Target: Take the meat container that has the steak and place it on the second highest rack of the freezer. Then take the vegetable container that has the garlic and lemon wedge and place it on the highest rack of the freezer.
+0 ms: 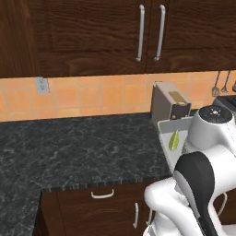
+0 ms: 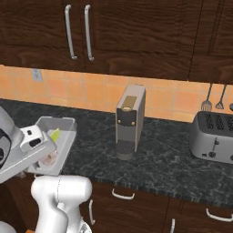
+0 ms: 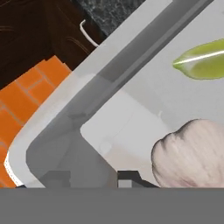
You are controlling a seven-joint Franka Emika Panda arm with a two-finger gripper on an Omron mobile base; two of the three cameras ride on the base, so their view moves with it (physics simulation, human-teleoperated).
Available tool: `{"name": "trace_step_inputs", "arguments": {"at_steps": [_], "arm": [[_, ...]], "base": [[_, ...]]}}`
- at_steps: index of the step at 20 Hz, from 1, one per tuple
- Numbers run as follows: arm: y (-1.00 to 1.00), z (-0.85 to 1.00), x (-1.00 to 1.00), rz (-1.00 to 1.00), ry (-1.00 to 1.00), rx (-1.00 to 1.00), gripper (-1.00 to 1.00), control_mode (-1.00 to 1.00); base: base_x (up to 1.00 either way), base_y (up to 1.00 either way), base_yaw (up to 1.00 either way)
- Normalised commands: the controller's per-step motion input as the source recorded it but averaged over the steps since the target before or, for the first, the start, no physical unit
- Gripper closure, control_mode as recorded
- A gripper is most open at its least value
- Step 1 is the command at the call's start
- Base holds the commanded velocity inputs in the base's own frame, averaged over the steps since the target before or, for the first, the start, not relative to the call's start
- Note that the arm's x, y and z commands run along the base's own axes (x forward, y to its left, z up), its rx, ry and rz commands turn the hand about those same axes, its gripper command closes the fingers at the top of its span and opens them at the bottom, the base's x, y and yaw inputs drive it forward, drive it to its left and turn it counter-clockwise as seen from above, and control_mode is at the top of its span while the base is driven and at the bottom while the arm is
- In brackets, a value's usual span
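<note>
The vegetable container (image 2: 63,121) is a shallow grey plastic tray, seen at the counter's front edge, and again in the left base view (image 1: 162,130). In it lie the yellow-green lemon wedge (image 3: 201,59) and the pale garlic (image 3: 192,151). The lemon wedge (image 1: 174,140) shows from both base cameras (image 2: 55,134). My gripper (image 3: 94,179) is shut on the near wall of the tray (image 3: 87,87), and the hand (image 2: 34,143) covers that corner. Part of the tray hangs over the orange floor. The meat container, the steak and the freezer are out of view.
A grey coffee machine (image 2: 129,120) stands on the dark stone counter (image 1: 83,143) just right of the tray. A toaster (image 2: 214,136) sits further right, under hanging utensils (image 2: 207,104). Dark wall cabinets (image 1: 92,32) hang above, and drawers with handles (image 1: 102,194) run below the counter.
</note>
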Motion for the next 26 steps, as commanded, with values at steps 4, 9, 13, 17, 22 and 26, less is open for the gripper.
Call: {"name": "trace_step_inputs", "arguments": {"at_steps": [4,9,13,17,22,26], "arm": [[0.0,-0.31,0.0,0.14,-0.07,-0.03,1.0,-1.0],[0.0,-0.04,-0.01,0.0,-0.01,0.0,1.0,1.0],[0.0,0.0,0.0,0.0,0.0,0.0,1.0,1.0],[0.0,0.0,0.0,0.0,0.0,0.0,1.0,1.0],[0.0,0.0,0.0,0.0,0.0,0.0,1.0,1.0],[0.0,0.0,0.0,0.0,0.0,0.0,1.0,1.0]], "base": [[0.0,0.0,0.0],[-0.11,0.0,-0.29],[-0.07,0.04,-0.79],[0.0,0.04,-0.87],[0.0,0.05,-0.9],[-0.12,0.0,-0.78]]}}
